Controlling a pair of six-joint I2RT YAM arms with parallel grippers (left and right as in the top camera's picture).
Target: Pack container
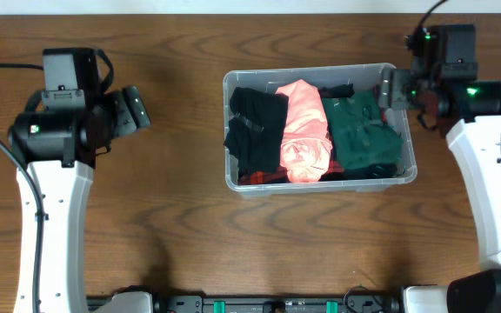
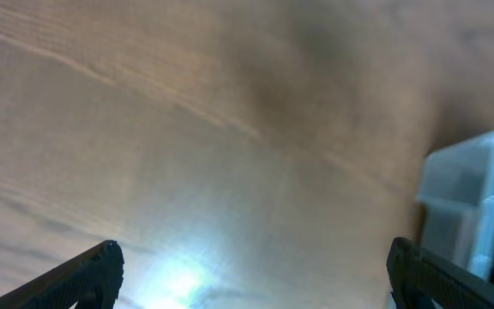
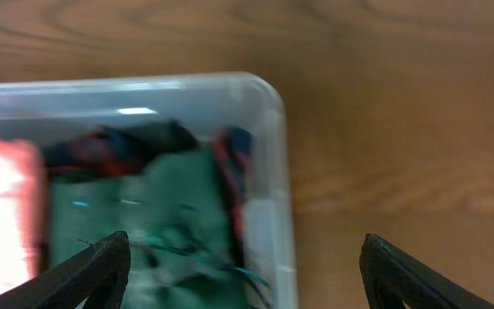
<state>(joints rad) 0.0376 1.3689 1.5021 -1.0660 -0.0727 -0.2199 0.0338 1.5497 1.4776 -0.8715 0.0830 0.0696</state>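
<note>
Overhead, whole container (image 1: 320, 186), left wrist, seemingly corner

It looked like a robotics lab: a white left arm (image 1: 55, 204) and right arm (image 1: 485, 174) stood at a wood-grain worktop (image 1: 181, 217), cable (image 1: 7, 65) trailing.

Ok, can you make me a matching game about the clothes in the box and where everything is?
Things:
1. black cloth
2. pink cloth
3. green cloth
4. left gripper

Places:
a. middle of the container
b. the container's right end
c. over the bare table, left of the container
d. the container's left end

Pairs: 1-d, 2-a, 3-b, 4-c.
</note>
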